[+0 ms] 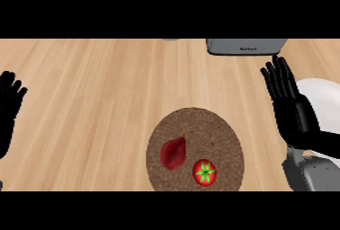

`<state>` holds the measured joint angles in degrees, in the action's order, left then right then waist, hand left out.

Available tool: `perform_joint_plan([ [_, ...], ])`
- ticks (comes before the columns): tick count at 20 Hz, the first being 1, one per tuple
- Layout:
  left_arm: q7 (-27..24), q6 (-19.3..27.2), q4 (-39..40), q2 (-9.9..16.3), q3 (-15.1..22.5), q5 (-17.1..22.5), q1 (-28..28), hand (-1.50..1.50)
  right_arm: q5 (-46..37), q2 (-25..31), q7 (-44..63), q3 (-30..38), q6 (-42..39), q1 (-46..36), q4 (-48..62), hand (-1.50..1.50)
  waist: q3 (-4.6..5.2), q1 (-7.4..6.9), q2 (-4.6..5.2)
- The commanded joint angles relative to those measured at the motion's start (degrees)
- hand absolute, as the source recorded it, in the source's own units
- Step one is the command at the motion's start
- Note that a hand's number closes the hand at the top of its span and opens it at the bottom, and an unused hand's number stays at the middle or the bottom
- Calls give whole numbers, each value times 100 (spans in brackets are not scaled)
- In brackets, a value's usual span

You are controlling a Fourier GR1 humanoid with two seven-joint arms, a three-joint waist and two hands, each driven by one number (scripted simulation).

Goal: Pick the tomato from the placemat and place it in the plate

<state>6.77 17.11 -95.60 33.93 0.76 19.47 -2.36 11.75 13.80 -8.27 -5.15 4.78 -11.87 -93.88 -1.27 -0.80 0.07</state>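
A small red tomato [205,172] with a green star-shaped top sits near the front of a round brown placemat [212,130]. A dark red pepper-like item [174,152] lies beside it on the mat, to its left. The white plate [323,96] shows at the right edge, partly hidden behind my right hand [289,99]. That hand is open, fingers straight and pointing away, up and right of the tomato and apart from it. My left hand [9,105] rests open at the left edge, fingers up.
A grey appliance [246,46] stands at the back right of the wooden counter [100,99]. A small grey object [171,39] peeks in at the back edge.
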Motion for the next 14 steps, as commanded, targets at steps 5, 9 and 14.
perform_joint_plan([
  [5,412,-169,842,-939,1055,-54,435,0,113,647,691,479,-158,-456,-433,150,139,224,10],
  [9,418,-376,952,-1295,1251,218,489,0,-1589,1162,802,740,1100,142,-32,150,153,404,15],
  [14,260,-344,1289,-1713,1529,-120,306,0,-1383,152,-378,521,1437,1682,-999,-150,126,190,-17],
])
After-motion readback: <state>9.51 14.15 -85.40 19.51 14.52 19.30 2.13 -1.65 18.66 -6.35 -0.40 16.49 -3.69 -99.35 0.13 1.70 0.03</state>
